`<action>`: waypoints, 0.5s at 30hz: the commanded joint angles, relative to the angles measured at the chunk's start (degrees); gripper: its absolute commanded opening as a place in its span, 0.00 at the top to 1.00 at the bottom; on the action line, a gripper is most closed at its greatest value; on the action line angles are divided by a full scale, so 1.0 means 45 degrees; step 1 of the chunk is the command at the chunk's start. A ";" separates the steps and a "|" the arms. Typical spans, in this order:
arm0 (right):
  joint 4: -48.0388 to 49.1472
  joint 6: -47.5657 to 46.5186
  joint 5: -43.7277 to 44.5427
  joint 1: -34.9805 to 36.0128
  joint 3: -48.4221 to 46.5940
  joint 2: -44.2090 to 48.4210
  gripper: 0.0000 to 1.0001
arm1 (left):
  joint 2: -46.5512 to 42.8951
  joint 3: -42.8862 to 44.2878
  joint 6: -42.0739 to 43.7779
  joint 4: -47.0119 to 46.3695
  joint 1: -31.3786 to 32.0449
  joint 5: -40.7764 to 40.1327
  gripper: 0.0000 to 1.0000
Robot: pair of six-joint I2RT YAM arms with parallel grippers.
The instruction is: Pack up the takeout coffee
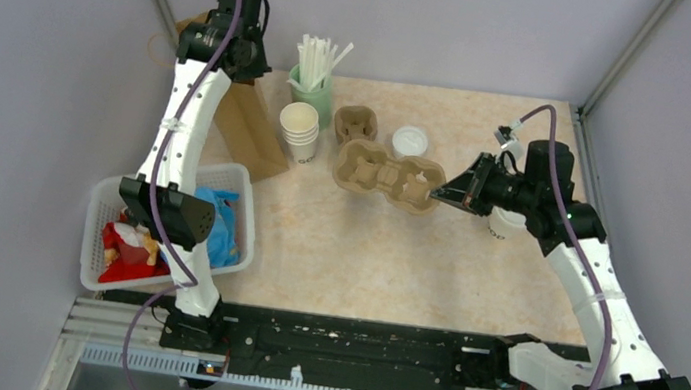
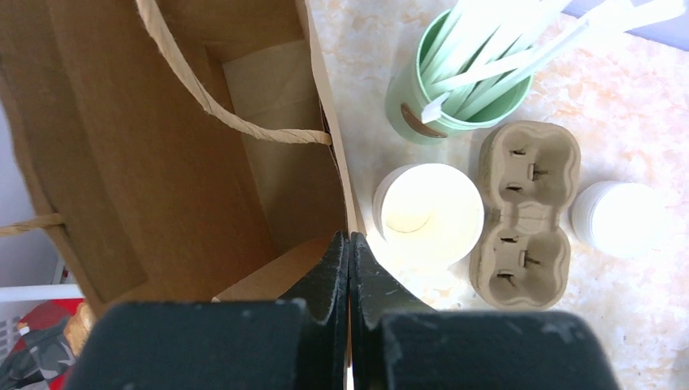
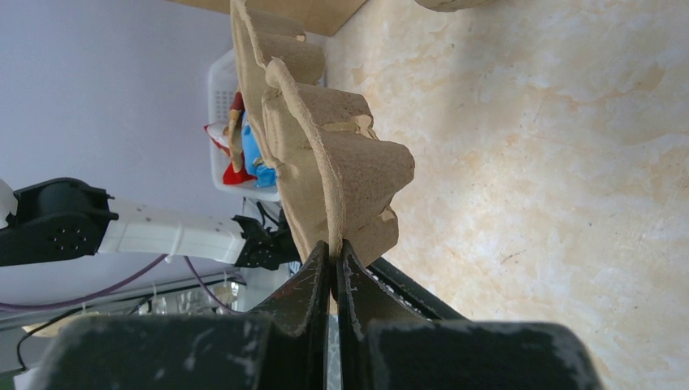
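Observation:
My right gripper (image 1: 434, 196) (image 3: 333, 248) is shut on the rim of a brown pulp cup-carrier tray (image 1: 386, 174) (image 3: 341, 162) and holds it tilted above the table. My left gripper (image 1: 240, 72) (image 2: 349, 240) is shut on the top edge of an open brown paper bag (image 1: 252, 124) (image 2: 162, 154) at the back left. The bag's inside looks empty. A cream-white cup with dark lettering, the takeout coffee (image 1: 501, 228), peeks out under my right wrist and is mostly hidden.
A stack of lidless paper cups (image 1: 298, 130) (image 2: 431, 213), a green holder of straws (image 1: 313, 85) (image 2: 455, 89), a second small pulp carrier (image 1: 356, 124) (image 2: 526, 213) and white lids (image 1: 410, 141) (image 2: 621, 219) stand at the back. A white basket (image 1: 245, 180) of packets sits front left.

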State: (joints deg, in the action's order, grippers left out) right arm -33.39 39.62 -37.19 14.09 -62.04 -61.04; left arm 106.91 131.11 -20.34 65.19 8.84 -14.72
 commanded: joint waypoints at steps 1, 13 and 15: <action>0.0409 -0.0044 -0.0076 -0.0025 -0.0466 0.0448 1.00 | 0.0091 0.0554 -0.0561 0.0279 0.0682 -0.1045 1.00; 0.0349 0.0021 -0.0124 -0.0013 -0.0370 0.0660 1.00 | 0.0363 0.0920 -0.1469 0.0699 0.1864 -0.1396 1.00; 0.0334 0.0042 -0.0134 -0.0023 -0.0321 0.0718 1.00 | 0.0342 0.0938 -0.1510 0.0841 0.2116 -0.1541 1.00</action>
State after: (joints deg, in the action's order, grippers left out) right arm -33.50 39.64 -37.19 14.09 -62.04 -59.83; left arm 107.81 132.73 -25.54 68.31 16.60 -19.51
